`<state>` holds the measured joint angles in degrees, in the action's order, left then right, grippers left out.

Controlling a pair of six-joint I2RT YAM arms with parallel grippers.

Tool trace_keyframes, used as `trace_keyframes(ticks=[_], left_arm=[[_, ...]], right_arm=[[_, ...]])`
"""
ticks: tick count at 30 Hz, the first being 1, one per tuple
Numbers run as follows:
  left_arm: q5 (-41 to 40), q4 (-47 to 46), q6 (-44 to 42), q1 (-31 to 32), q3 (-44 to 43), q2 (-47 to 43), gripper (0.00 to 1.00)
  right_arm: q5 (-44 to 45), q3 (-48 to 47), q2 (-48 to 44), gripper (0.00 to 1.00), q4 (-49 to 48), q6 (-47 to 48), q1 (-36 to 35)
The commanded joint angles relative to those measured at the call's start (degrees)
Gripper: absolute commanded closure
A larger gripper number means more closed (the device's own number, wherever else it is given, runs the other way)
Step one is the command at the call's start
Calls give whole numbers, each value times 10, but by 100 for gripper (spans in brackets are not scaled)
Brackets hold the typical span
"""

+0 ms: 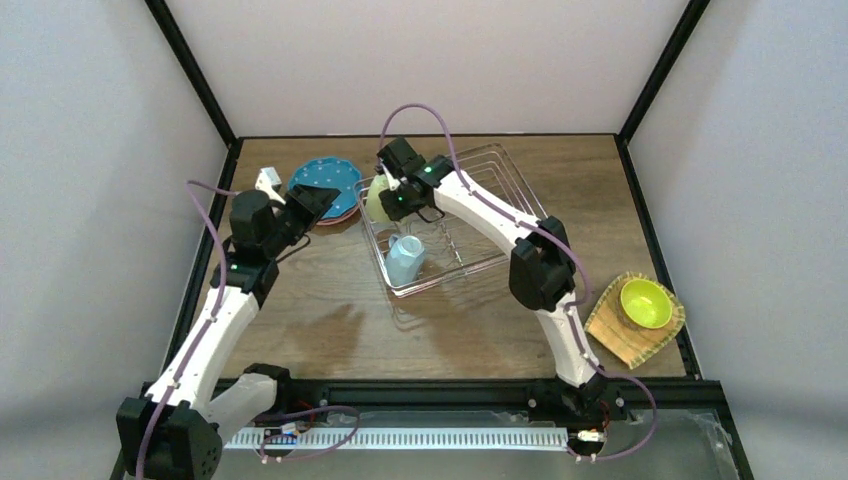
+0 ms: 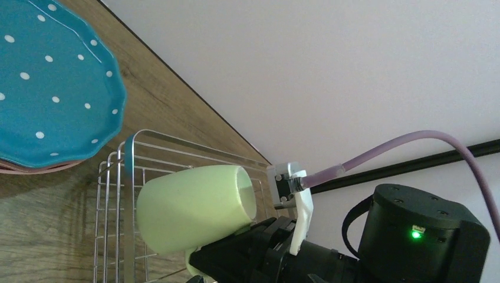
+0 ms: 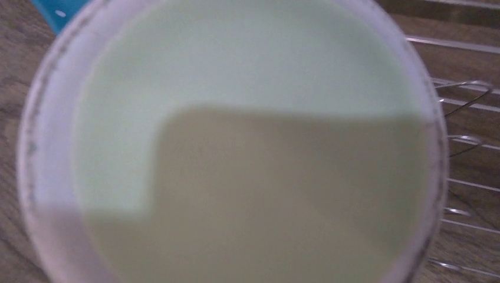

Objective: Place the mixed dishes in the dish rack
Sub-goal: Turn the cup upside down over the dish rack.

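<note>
My right gripper [image 1: 397,196] is shut on the pale green mug [image 1: 378,198], holding it on its side over the left end of the wire dish rack [image 1: 490,170]. In the left wrist view the mug [image 2: 194,206] hangs above the rack's wires [image 2: 127,194], with the black right gripper [image 2: 247,247] clamped on its underside by the handle. The mug's base [image 3: 236,88] fills the right wrist view. A light blue mug [image 1: 405,258] lies in the rack. My left gripper [image 1: 316,206] is open at the near edge of the blue dotted plate [image 1: 325,180], which lies on a pink plate [image 2: 35,168].
A lime bowl [image 1: 645,303] sits on a woven tan plate [image 1: 625,335] at the table's right edge. Black frame posts and white walls enclose the wooden table [image 1: 330,320]. A purple cable [image 1: 420,110] loops above the right wrist.
</note>
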<state>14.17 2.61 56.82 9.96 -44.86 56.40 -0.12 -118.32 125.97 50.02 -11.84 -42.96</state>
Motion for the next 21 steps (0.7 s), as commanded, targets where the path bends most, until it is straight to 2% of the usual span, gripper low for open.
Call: trace_keyframes(ticks=[1,21], left_arm=[[-6,-4,0,2,4,6,0],[1,-4,-6,3,16,15,0]], right_arm=[[61,-43,16,99,-12,14,-10],[84,-79,71,99,8,12,-25]])
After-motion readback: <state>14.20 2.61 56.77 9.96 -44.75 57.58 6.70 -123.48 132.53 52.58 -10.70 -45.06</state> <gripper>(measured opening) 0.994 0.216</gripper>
